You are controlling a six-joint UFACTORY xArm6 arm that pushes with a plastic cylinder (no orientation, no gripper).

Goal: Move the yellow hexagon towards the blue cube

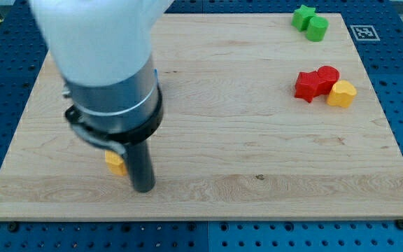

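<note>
two green blocks [309, 22], two red blocks [316, 82], two yellow blocks [341, 93], one blue block

yellow block [115, 163] mostly hidden behind rod [141, 168]; shape unclear.

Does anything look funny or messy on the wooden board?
Nothing is spilled or broken. One odd thing: only a sliver of the blue cube shows, the rest hidden behind the arm. My tip sits right beside the yellow block, which is half hidden, at the view's lower left. Most other blocks cluster neatly at the view's upper right.
</note>
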